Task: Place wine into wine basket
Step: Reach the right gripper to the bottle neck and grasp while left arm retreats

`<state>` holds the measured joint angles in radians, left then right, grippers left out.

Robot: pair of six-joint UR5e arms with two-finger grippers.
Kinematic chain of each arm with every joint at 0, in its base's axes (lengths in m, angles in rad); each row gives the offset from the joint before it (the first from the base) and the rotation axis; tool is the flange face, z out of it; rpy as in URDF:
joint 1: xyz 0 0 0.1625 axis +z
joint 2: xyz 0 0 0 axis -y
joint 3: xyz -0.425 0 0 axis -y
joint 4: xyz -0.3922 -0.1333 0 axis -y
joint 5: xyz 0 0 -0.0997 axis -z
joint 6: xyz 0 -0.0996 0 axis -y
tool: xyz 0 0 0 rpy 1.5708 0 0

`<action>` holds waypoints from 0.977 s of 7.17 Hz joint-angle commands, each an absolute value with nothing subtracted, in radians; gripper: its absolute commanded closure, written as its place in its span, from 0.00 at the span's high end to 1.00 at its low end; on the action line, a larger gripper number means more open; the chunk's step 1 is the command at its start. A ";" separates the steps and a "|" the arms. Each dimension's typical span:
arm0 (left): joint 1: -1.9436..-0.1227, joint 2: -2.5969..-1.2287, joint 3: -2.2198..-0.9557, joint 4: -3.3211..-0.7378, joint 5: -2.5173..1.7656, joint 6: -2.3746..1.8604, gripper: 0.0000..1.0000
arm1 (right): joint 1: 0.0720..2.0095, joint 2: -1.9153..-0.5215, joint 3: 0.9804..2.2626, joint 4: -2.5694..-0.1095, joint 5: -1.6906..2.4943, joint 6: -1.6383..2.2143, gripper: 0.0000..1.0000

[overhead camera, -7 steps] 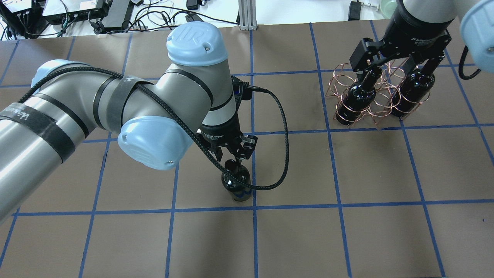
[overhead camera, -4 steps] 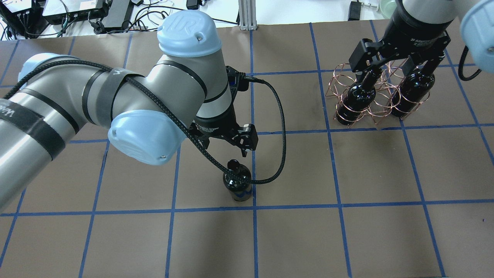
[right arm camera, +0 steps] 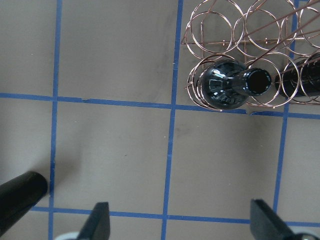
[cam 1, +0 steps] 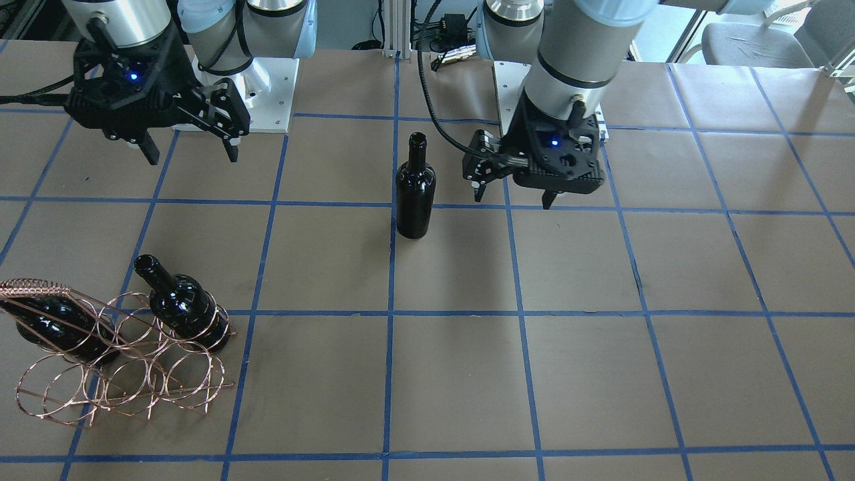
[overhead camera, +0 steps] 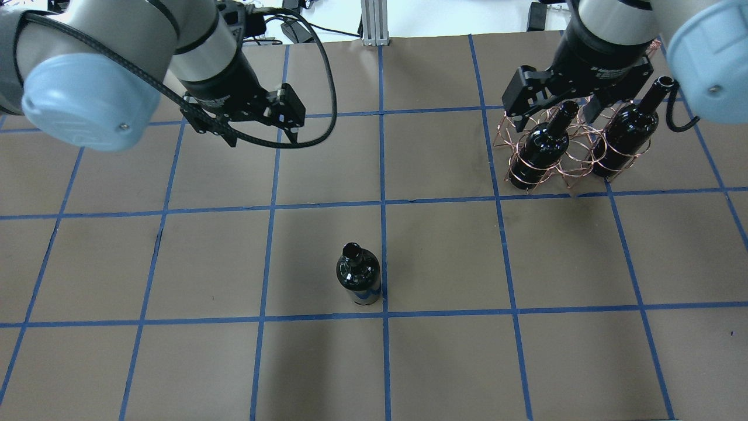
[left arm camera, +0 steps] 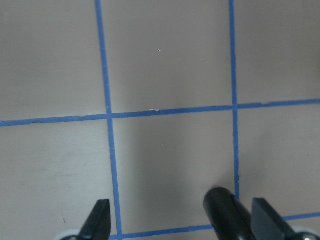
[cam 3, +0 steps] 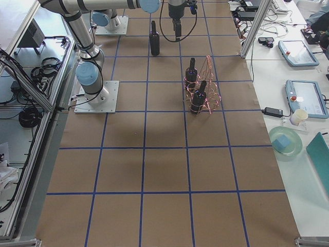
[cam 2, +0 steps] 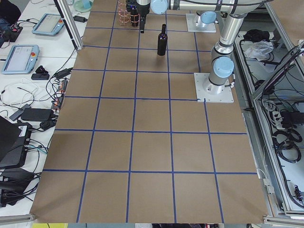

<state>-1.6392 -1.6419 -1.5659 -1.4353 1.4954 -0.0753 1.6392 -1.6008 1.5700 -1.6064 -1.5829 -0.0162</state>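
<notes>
One near-black wine bottle [overhead camera: 358,275] stands upright and alone mid-table; it also shows in the front view [cam 1: 415,194]. My left gripper [overhead camera: 260,134] is open and empty, raised well behind and to the left of it, also seen in the front view [cam 1: 512,199]. The bottle's base [left arm camera: 223,212] shows near the left wrist view's bottom edge. The copper wire basket [overhead camera: 575,161] stands at the back right and holds two look-alike bottles [overhead camera: 540,146] [overhead camera: 628,137]. My right gripper [cam 1: 192,159] is open and empty above the basket [right arm camera: 225,30].
The table is brown paper with a blue tape grid. Cables and electronics [overhead camera: 117,23] lie beyond the far edge. The arms' white base plates [cam 1: 267,87] sit at the robot's side. Tablets and a bowl [cam 3: 285,140] rest on a side bench.
My left gripper has opened, let go of the bottle's neck and drawn up and away to the back left. The bottle stays standing. My right gripper has shifted slightly left over the basket.
</notes>
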 commanded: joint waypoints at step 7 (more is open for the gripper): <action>-1.267 -1.654 -1.555 -1.447 1.532 0.052 1.00 | 2.103 -1.391 1.569 -1.750 -1.572 0.489 1.00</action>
<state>-1.2742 -1.6537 -1.5539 -1.4474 1.5170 0.0496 2.0851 -1.4071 1.5689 -1.7249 -1.5753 0.4613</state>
